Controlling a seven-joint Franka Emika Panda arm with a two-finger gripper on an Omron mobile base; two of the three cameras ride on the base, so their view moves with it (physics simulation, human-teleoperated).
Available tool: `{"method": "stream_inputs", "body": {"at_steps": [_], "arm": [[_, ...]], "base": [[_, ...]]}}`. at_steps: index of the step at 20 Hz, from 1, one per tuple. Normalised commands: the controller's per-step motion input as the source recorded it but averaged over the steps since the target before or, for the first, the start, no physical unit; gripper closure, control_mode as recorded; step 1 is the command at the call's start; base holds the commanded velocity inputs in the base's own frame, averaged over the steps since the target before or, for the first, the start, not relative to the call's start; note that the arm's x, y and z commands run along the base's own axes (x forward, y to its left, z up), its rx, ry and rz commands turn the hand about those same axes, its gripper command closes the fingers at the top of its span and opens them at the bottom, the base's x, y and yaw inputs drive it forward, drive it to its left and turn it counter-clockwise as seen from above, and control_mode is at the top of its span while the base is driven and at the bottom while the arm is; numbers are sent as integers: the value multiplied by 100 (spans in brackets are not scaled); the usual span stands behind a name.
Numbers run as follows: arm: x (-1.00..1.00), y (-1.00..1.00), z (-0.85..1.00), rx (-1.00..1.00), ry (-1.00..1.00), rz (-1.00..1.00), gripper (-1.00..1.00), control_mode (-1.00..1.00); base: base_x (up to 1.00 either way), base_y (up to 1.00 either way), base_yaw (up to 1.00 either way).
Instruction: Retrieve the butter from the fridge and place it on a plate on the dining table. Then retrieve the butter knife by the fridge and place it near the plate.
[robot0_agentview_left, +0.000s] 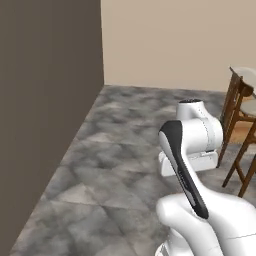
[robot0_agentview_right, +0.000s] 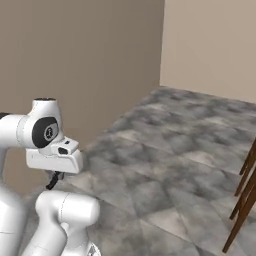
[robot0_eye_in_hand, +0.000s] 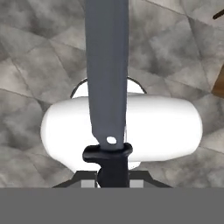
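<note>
The butter knife (robot0_eye_in_hand: 107, 78) runs up the middle of the hand view, its grey blade pointing away and its black handle at the bottom. My gripper (robot0_eye_in_hand: 113, 177) is shut on that handle. In the right base view the gripper (robot0_agentview_right: 54, 180) hangs under the white hand, pointing down over the floor, with a dark bit of the knife (robot0_agentview_right: 52, 183) showing below it. The butter, the fridge, the plate and the dining table are out of view.
A grey marbled tile floor (robot0_agentview_left: 115, 150) spreads ahead. A tall brown wall (robot0_agentview_left: 50, 100) stands on the left and a beige wall (robot0_agentview_left: 175, 40) at the back. Wooden chairs (robot0_agentview_left: 239, 125) stand at the right edge; their legs (robot0_agentview_right: 245, 195) show in the right base view.
</note>
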Motion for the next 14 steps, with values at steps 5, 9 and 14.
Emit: {"method": "stream_inputs", "body": {"at_steps": [5, 9, 14], "arm": [[0, 0, 0, 0, 0, 0, 100, 100], [0, 0, 0, 0, 0, 0, 100, 100], [0, 0, 0, 0, 0, 0, 100, 100]], "base": [[100, 18, -54], [100, 15, -58], [100, 52, -62]]}}
